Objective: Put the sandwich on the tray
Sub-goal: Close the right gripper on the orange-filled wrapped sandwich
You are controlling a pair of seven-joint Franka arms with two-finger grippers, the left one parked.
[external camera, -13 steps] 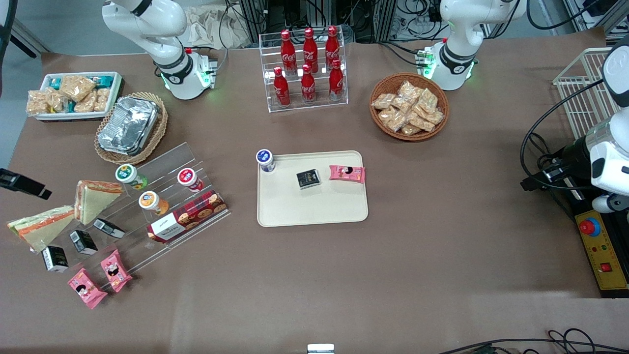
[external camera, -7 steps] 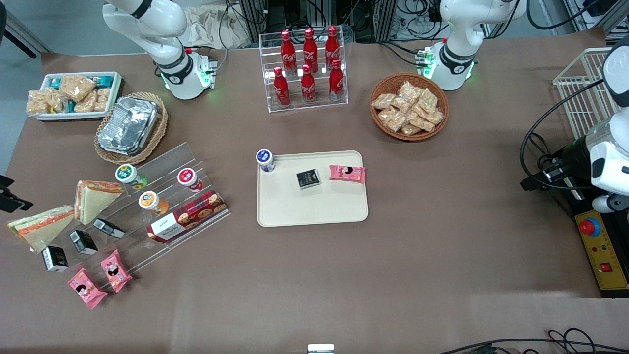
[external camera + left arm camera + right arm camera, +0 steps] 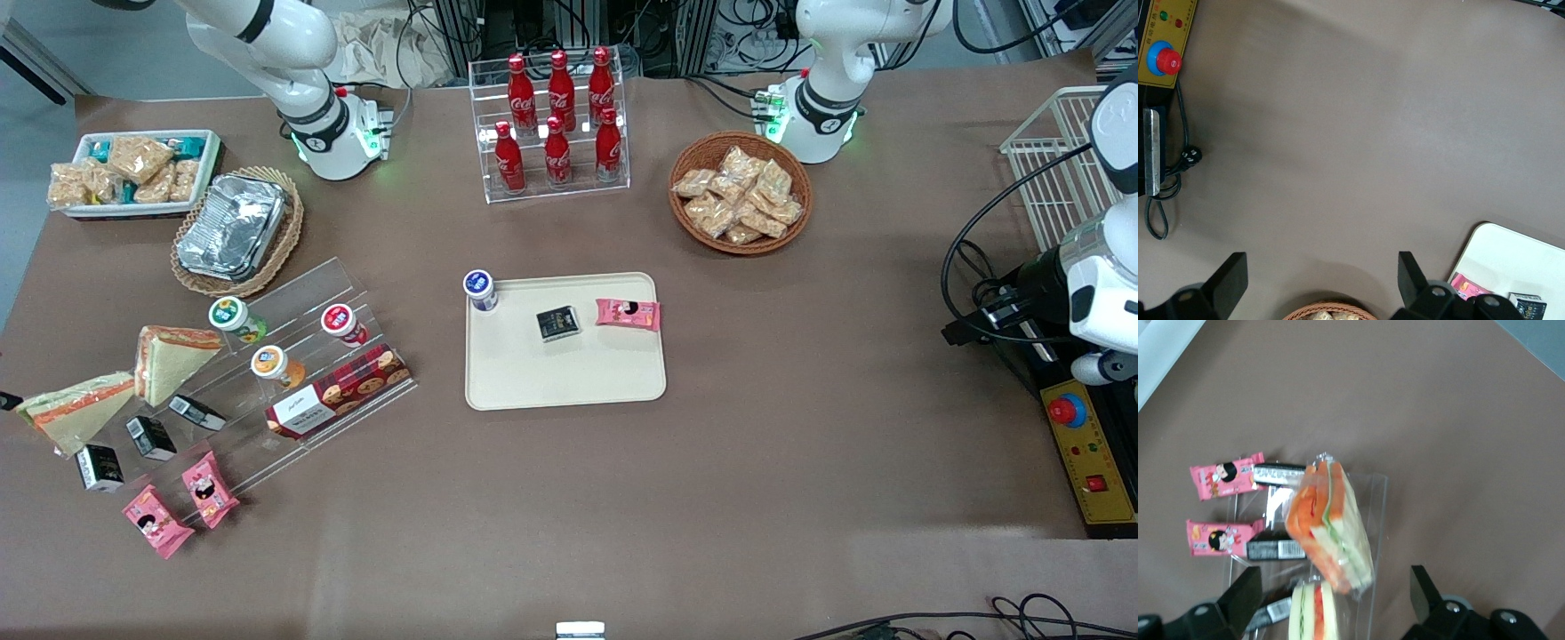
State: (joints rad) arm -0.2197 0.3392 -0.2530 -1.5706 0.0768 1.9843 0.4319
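The sandwich [image 3: 76,409], a clear-wrapped wedge with an orange stripe, lies on the acrylic step stand, at the working arm's end of the table. In the right wrist view the sandwich [image 3: 1328,520] lies just ahead of my gripper [image 3: 1335,597], which is open, empty and above it. In the front view only a dark tip of the gripper [image 3: 7,400] shows at the frame edge beside the sandwich. The cream tray [image 3: 569,373] lies mid-table, holding a blue-lidded cup [image 3: 479,289], a black packet [image 3: 557,323] and a pink packet [image 3: 628,313].
A second wrapped wedge [image 3: 169,360] leans on the acrylic stand [image 3: 293,356] next to the sandwich, and shows between the fingers in the wrist view [image 3: 1315,617]. Black cartons [image 3: 149,437] and pink packets [image 3: 178,507] lie nearer the camera. A foil container [image 3: 233,227] sits in a basket.
My gripper has slid toward the working arm's end of the table and nearer the front camera, nearly leaving the front view. Nothing else has moved.
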